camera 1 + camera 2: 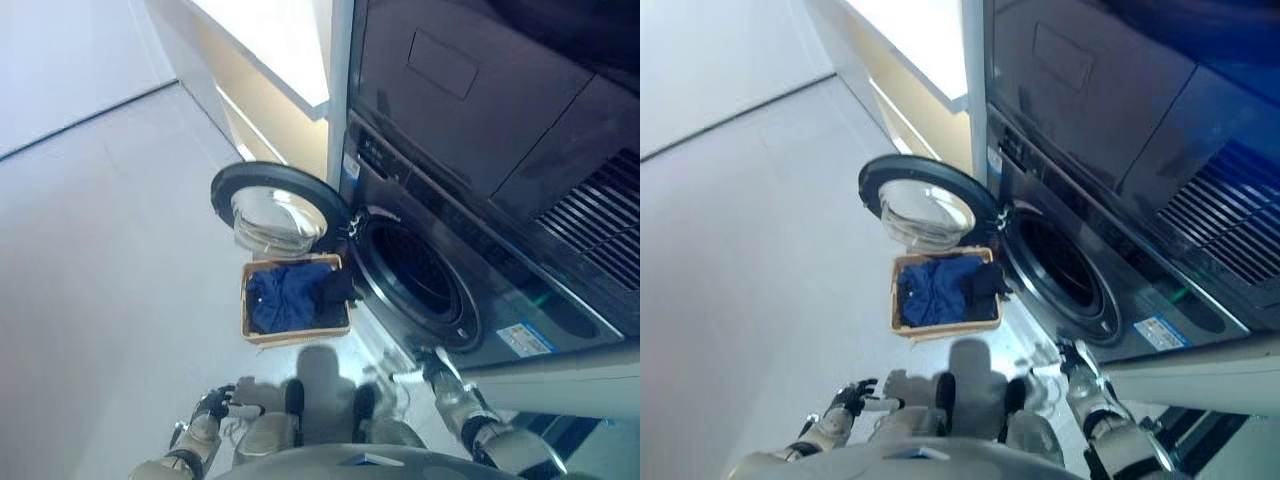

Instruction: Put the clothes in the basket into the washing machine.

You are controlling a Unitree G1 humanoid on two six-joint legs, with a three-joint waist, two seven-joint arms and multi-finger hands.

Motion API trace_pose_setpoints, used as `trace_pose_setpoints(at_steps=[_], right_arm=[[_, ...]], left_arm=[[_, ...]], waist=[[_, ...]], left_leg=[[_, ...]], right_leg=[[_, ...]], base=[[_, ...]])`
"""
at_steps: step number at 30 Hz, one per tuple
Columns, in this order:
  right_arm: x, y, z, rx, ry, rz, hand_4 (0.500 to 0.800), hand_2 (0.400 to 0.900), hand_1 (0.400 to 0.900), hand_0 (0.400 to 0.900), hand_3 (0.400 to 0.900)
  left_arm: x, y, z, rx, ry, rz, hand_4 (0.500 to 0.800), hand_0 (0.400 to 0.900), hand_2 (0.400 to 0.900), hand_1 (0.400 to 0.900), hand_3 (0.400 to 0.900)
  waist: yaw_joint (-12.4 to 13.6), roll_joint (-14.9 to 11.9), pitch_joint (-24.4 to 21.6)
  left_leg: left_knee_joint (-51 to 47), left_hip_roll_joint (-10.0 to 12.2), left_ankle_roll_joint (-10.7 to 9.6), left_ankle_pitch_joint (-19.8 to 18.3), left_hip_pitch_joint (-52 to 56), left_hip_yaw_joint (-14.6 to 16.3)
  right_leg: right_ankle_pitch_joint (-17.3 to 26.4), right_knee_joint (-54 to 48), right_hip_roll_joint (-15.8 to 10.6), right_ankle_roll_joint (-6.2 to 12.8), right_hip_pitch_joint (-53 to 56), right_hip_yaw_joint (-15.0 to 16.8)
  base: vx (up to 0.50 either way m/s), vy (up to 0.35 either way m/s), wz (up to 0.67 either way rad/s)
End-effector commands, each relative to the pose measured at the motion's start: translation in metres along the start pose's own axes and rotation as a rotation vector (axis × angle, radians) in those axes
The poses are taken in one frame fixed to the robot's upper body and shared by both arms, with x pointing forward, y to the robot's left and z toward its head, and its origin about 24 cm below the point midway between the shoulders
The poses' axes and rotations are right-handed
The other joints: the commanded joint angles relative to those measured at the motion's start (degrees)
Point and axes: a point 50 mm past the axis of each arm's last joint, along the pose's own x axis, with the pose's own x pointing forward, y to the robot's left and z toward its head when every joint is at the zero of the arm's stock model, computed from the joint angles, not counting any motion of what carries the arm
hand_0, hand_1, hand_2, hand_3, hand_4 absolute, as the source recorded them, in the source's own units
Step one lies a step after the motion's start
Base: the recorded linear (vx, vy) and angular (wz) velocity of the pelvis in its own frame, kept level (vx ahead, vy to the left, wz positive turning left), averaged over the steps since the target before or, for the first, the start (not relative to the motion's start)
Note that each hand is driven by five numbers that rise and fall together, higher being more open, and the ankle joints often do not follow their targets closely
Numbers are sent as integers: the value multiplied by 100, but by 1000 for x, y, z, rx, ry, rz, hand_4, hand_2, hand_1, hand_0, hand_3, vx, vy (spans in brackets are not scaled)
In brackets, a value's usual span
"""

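A tan basket (250, 334) stands on the floor in front of the washing machine (500, 300). Blue and dark clothes (290, 296) lie inside it. The machine's round door (268, 210) is swung open to the left, above the basket, and the dark drum opening (412, 272) is exposed. My left hand (212, 405) hangs low at the bottom left, well short of the basket, fingers relaxed and holding nothing. My right hand (438, 370) is at the bottom right, close to the machine's lower front, fingers straight and empty.
A pale cabinet or counter (270, 70) runs along the wall to the left of the machine. Grey floor (110, 250) spreads to the left of the basket. A dark unit with a vent grille (590, 215) sits above the washer.
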Motion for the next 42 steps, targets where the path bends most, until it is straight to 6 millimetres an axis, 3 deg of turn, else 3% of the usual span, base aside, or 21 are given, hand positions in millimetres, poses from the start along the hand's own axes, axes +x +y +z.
trace_pose_setpoints(at_steps=[1,4,7,10,13,17,21,23,24,29,34,42], right_arm=[[7,-41,104,-112,-324,-179,800,900,900,900,900],[0,-66,162,-223,-486,-278,800,900,900,900,900],[-12,-99,204,-386,-591,-440,800,900,900,900,900],[-24,-136,229,-555,-627,-626,800,900,900,900,900],[-31,-164,236,-728,-594,-779,800,900,900,900,900],[-45,-219,234,-900,-472,-985,800,900,900,900,900],[-59,-257,229,-914,-399,-1094,800,900,900,900,900],[-62,-264,228,-905,-391,-1114,800,900,900,900,900],[-71,-282,225,-871,-374,-1168,800,900,900,900,900],[-93,-321,216,-821,-321,-1279,800,900,900,900,900],[-110,-344,210,-674,-312,-1379,800,900,900,900,900],[-118,-351,214,-698,-297,-1403,800,900,900,900,900]], left_arm=[[4,8,20,-22,-62,57,800,900,900,900,900],[5,11,40,-35,-134,78,800,900,900,900,900],[4,11,59,-52,-212,90,800,900,900,900,900],[3,8,74,-45,-279,89,800,900,900,900,900],[1,8,87,-32,-325,92,800,900,900,900,900],[-5,5,114,-32,-445,83,800,900,900,900,900],[-14,2,137,-28,-552,60,800,900,900,900,900],[-15,2,139,-33,-565,59,800,900,900,900,900],[-22,-1,148,-39,-625,41,800,900,900,900,900],[-42,1,171,-62,-784,15,800,900,900,900,900],[-52,4,172,-76,-843,11,800,900,900,900,900],[-61,11,172,-108,-886,12,800,900,900,900,900]], waist=[[233,-291,481],[344,-228,874],[434,-131,1197],[538,8,1446],[647,147,1567],[823,418,1689],[965,664,1792],[978,679,1787],[1042,793,1791],[1136,1038,1792],[1247,1231,1790],[1359,1391,1788]], left_leg=[[147,-238,-49,-219,-331,-402],[320,-221,-84,-137,-853,-463],[734,-301,-102,-156,-1436,-482],[1124,-401,-101,-179,-2040,-527],[1375,-493,-111,-200,-2537,-637],[1643,-631,-105,-186,-3180,-748],[1940,-757,-86,-209,-3725,-768],[2101,-791,-95,-420,-3816,-792],[2311,-855,-74,-466,-4136,-795],[3143,-1123,1,-714,-5064,-783],[3903,-1297,90,-929,-5827,-702],[4420,-1435,164,-1030,-6371,-600]], right_leg=[[354,158,-233,330,-423,160],[394,326,-281,320,-898,106],[371,631,-333,285,-1436,84],[262,1072,-409,246,-2053,39],[139,1437,-506,239,-2542,-63],[-5,1971,-631,247,-3230,-107],[-193,2492,-767,254,-3795,-124],[-434,2720,-799,298,-3904,-55],[-536,3059,-884,312,-4250,-46],[-859,4083,-1153,320,-5165,99],[-1159,4974,-1357,303,-6005,275],[-1323,5518,-1578,214,-6601,501]], base=[[-152,0,17],[-189,5,19],[-172,30,12],[-122,23,19],[-80,-9,34],[-66,27,24],[-13,14,18],[71,9,10],[-18,48,14],[-28,45,24],[-14,64,13],[5,33,6]])
